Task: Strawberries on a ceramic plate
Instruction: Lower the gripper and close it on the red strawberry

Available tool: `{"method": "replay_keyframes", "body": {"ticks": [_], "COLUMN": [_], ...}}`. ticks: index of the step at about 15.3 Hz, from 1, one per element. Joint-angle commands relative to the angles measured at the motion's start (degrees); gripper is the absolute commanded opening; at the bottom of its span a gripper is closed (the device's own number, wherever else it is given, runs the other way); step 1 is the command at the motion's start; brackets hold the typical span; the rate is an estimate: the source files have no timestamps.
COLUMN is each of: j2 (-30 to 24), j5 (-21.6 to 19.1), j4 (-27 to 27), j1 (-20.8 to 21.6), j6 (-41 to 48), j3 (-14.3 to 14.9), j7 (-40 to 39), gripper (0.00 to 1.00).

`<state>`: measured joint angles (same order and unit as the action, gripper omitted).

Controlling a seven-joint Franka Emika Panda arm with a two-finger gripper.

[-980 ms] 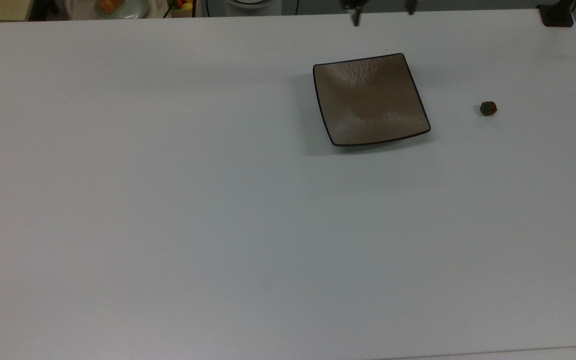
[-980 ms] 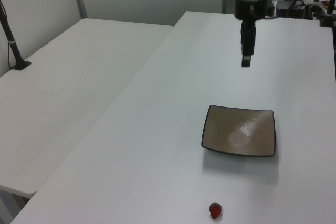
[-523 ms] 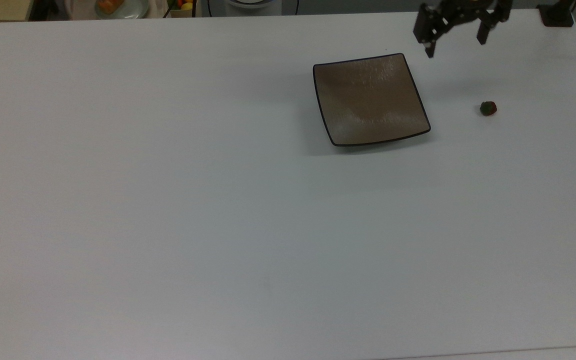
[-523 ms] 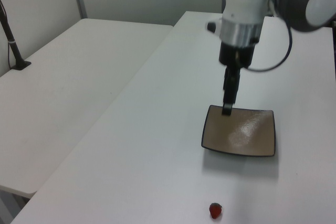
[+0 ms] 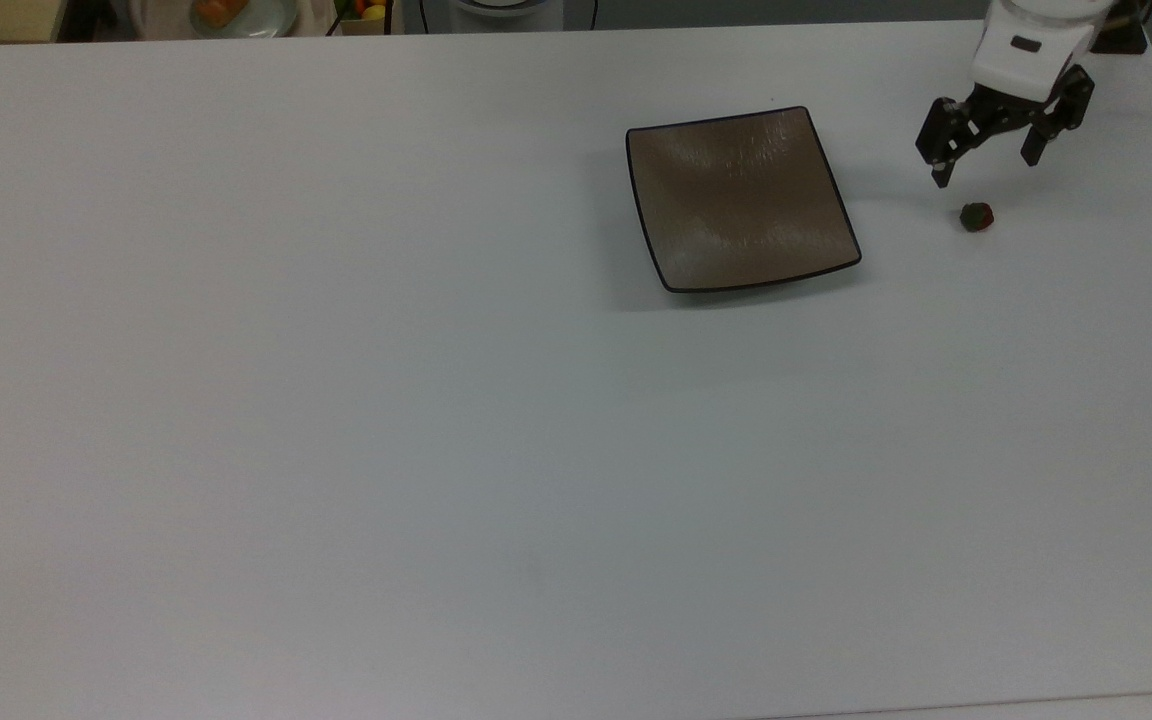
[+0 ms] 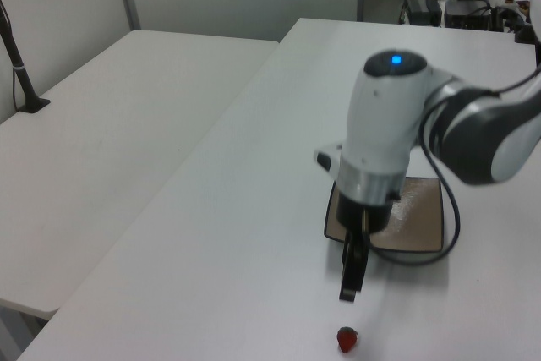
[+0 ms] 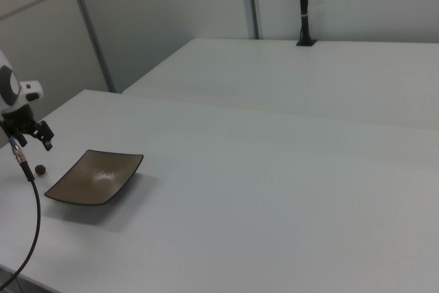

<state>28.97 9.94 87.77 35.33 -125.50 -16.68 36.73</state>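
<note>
One strawberry [image 5: 976, 217] lies on the white table [image 5: 336, 400]; it is roundish, so no long axis can be told. In the top view its dark green cap faces toward 9 o'clock and the red flesh toward 3 o'clock. In the left view the red body [image 6: 347, 340] shows, near the bottom edge.

One ceramic plate [image 5: 741, 198], square and taupe-brown with a thin dark rim, rests flat on the table. In the top view it is turned slightly, its near edge dropping toward 7 o'clock. The strawberry sits well apart from it, at the plate's 3 o'clock in the top view, and at its 9 o'clock in the right view [image 7: 40, 168].

One arm is present. Its white wrist segment comes in from the 1 o'clock corner of the top view, and the gripper [image 5: 986, 170] points down at the table. The two black fingers [image 5: 939, 175] are spread wide apart and hold nothing. In the top view the gripper sits just at 12 o'clock of the strawberry, not touching it. In the left view the fingers [image 6: 349, 281] hang above the table between plate [image 6: 423, 217] and berry
</note>
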Motion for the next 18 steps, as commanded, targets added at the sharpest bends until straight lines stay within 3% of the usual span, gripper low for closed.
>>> {"method": "replay_keyframes", "body": {"ticks": [1, 10, 14, 18], "j2": [3.6, 7.9, 8.3, 8.3], "j5": [2.7, 5.1, 5.4, 6.7], "j4": [-1.8, -1.7, -1.4, -1.3], "j1": [2.0, 2.6, 2.7, 2.7], "j6": [-3.0, -7.9, -9.0, -9.0], "j3": [0.3, 0.3, 0.3, 0.3], "j7": [1.6, 1.5, 1.3, 1.1], "gripper": [1.0, 1.0, 0.93, 0.73]}}
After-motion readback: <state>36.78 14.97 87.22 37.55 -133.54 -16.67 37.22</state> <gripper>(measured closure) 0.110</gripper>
